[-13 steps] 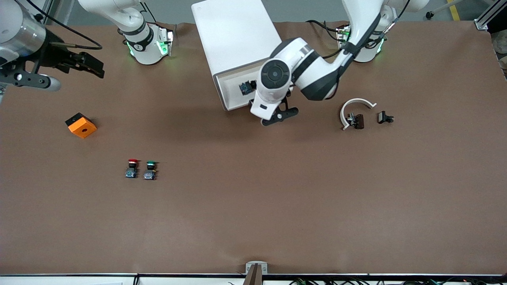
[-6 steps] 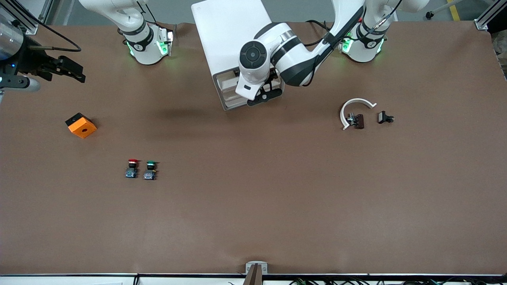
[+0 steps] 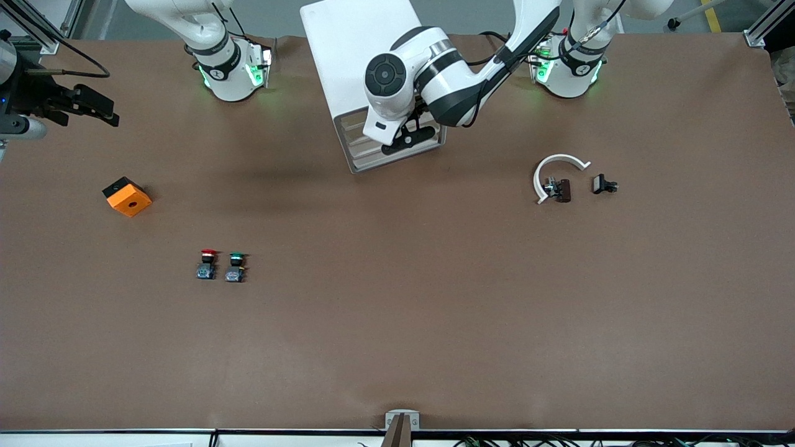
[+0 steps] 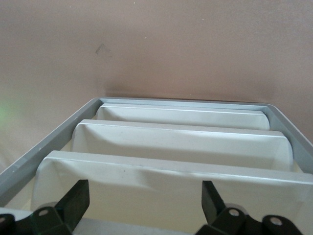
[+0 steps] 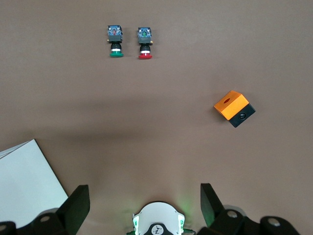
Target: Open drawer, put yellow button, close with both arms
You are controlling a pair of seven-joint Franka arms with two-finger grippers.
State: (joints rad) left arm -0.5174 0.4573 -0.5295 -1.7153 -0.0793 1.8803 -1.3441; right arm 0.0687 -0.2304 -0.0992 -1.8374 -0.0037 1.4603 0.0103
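The white cabinet (image 3: 366, 56) stands between the arms' bases. Its pale drawer fronts (image 3: 363, 146) face the front camera and all sit pushed in within the grey frame (image 4: 58, 142). The yellow button is hidden. My left gripper (image 3: 407, 138) is open and empty, close up against the drawer fronts (image 4: 161, 188). Its fingers (image 4: 73, 200) are spread wide before one front. My right gripper (image 3: 102, 112) is open and empty, raised over the table edge at the right arm's end, away from the cabinet. In the right wrist view (image 5: 144, 203) it shows the red-capped and green-capped buttons and the orange box on the table, and its own base.
A red-capped button (image 3: 208, 264) and a green-capped button (image 3: 235, 267) stand side by side nearer the front camera. An orange box (image 3: 127, 196) lies toward the right arm's end. A white curved piece (image 3: 559, 164) and small dark parts (image 3: 604, 184) lie toward the left arm's end.
The drawer stood open with the button in it; my left gripper has moved toward the cabinet and the drawer is now shut. My right gripper has drawn back toward the table's end.
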